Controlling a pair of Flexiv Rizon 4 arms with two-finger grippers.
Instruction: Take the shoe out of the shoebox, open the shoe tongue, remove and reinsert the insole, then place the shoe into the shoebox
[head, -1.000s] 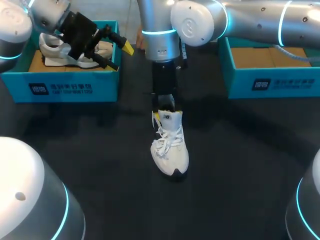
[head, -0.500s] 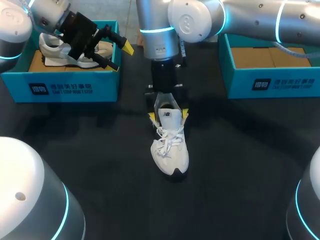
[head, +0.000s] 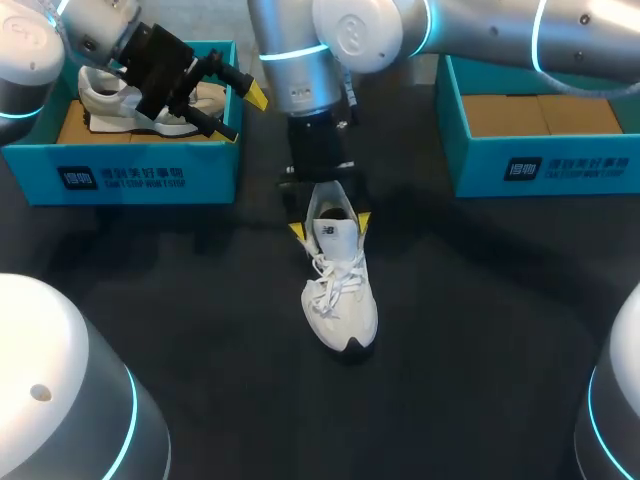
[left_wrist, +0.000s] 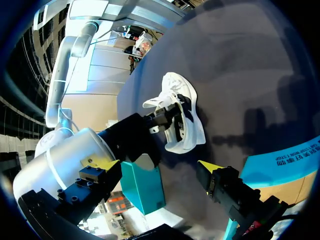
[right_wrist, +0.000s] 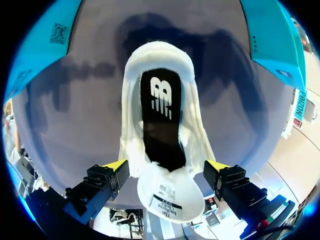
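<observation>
Right gripper (right_wrist: 166, 165), spread wide and empty, straddles the white shoe (head: 340, 305); left gripper (left_wrist: 159, 165) gapes empty too

The shoe (head: 340, 297) has a white woven cloth upper with cloth laces, and its insole (right_wrist: 161, 125) is matt black. The left shoebox (head: 120, 176) and the right shoebox (head: 545, 166) are smooth teal card outside, plain brown card inside, on a dark matt table (head: 480, 350). The right arm (head: 298, 70) is glossy silver metal; the right gripper (right_wrist: 167, 166) is matt black plastic.
</observation>
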